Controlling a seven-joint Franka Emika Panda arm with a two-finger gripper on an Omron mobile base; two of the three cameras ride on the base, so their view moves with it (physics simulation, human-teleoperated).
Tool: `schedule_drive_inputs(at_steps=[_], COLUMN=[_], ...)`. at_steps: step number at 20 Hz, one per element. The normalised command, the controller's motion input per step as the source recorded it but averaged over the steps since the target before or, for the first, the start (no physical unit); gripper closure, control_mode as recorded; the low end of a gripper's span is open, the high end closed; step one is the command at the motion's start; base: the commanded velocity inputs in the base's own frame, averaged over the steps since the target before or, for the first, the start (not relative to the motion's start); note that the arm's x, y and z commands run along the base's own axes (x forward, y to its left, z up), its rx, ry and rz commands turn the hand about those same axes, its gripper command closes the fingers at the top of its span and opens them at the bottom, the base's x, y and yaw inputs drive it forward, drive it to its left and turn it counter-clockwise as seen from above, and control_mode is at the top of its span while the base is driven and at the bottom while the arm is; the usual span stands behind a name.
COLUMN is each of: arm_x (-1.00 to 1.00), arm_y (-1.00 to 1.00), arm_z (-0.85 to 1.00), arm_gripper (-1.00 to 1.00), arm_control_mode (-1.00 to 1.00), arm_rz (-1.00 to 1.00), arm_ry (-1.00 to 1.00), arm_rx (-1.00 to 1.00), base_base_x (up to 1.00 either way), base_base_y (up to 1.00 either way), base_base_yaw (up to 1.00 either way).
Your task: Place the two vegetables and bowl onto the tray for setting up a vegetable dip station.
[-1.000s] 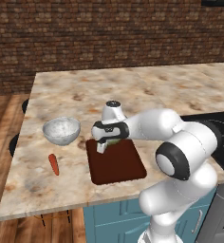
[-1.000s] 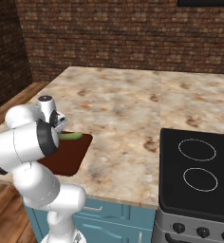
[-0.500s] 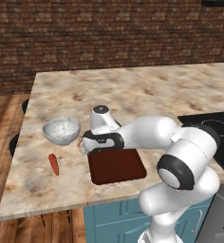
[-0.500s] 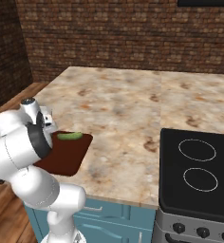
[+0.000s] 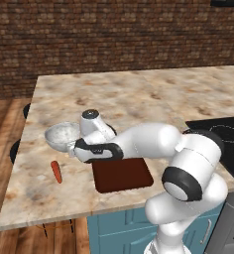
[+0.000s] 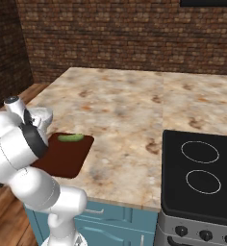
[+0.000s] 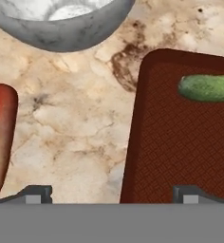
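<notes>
The dark green cucumber (image 7: 206, 88) lies on the reddish-brown tray (image 7: 180, 142), near its far edge (image 6: 70, 138). The orange-red carrot (image 5: 56, 171) lies on the counter left of the tray, at the left edge of the hand view (image 7: 2, 137). The silvery bowl (image 5: 61, 134) stands upright on the counter beyond the carrot (image 7: 61, 23). My gripper (image 7: 113, 193) is open and holds nothing. It hovers over the bare counter between the tray's left edge, the bowl and the carrot (image 5: 72, 149). In the left base view my arm hides the cucumber.
The marble counter (image 5: 139, 94) stretches far behind the bowl and tray. Its front edge runs just below the tray (image 5: 123, 174) and carrot. A black stovetop (image 6: 199, 168) lies to the right. My own forearm crosses above the tray.
The gripper has left the cucumber lying on the tray and swung left, from above the tray to the counter beside the bowl and carrot.
</notes>
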Motion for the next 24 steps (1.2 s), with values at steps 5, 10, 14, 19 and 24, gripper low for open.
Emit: schedule_drive_inputs(at_steps=[5, 10, 14, 19, 24], arm_x=[-0.05, -0.05, 0.0, 0.0, 0.15], arm_y=[0.41, 0.44, 0.41, 0.4, 0.35], arm_z=[0.28, 0.02, -0.05, -0.11, -0.2], arm_gripper=[-1.0, -1.0, -1.0, -1.0, -1.0], arm_control_mode=[-1.0, -1.0, -1.0, -1.0, -1.0], arm_rz=[-0.18, -0.1, -0.07, -0.01, 0.0], arm_ry=[0.23, 0.24, 0.07, 0.0, 0.0], arm_rx=[0.05, 0.01, 0.0, 0.0, 0.0], base_base_x=[0.0, 0.0, 0.0, 0.0, 0.0], base_base_y=[0.0, 0.0, 0.0, 0.0, 0.0], base_base_yaw=[0.0, 0.0, 0.0, 0.0, 0.0])
